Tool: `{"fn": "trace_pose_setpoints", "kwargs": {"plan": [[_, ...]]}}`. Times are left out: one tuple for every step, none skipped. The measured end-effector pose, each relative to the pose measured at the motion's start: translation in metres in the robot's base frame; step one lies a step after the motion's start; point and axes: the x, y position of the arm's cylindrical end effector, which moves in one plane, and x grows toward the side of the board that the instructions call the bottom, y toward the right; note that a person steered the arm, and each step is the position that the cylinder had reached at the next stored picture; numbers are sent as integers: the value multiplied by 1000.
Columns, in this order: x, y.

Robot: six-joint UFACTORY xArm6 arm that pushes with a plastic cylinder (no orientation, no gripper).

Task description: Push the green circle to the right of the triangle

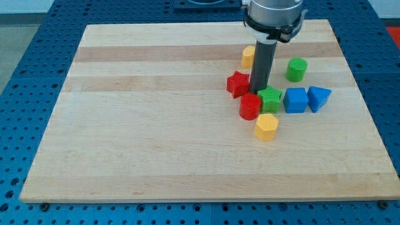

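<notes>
The green circle (pixel 296 69) stands at the view's upper right of the wooden board. The blue triangle (pixel 318 98) lies below and to its right, next to a blue cube (pixel 295 100). My tip (pixel 257 92) is down among a cluster of blocks, left of the green circle. It sits between the red star (pixel 237 84) on its left and the green star (pixel 270 99) on its right, just above the red cylinder (pixel 249 107). The rod hides part of the yellow block (pixel 248 57) behind it.
A yellow hexagon (pixel 266 127) lies just below the red cylinder and green star. The wooden board (pixel 150 112) lies on a blue perforated table. The arm's head (pixel 274 17) hangs over the board's top edge.
</notes>
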Motion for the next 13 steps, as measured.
{"fn": "trace_pose_setpoints", "kwargs": {"plan": [[7, 0], [11, 0], [4, 0], [-21, 0], [-22, -7], [-34, -8], [-60, -7], [-76, -7], [-74, 0], [-60, 28], [-59, 46], [-59, 65], [-59, 72]]}}
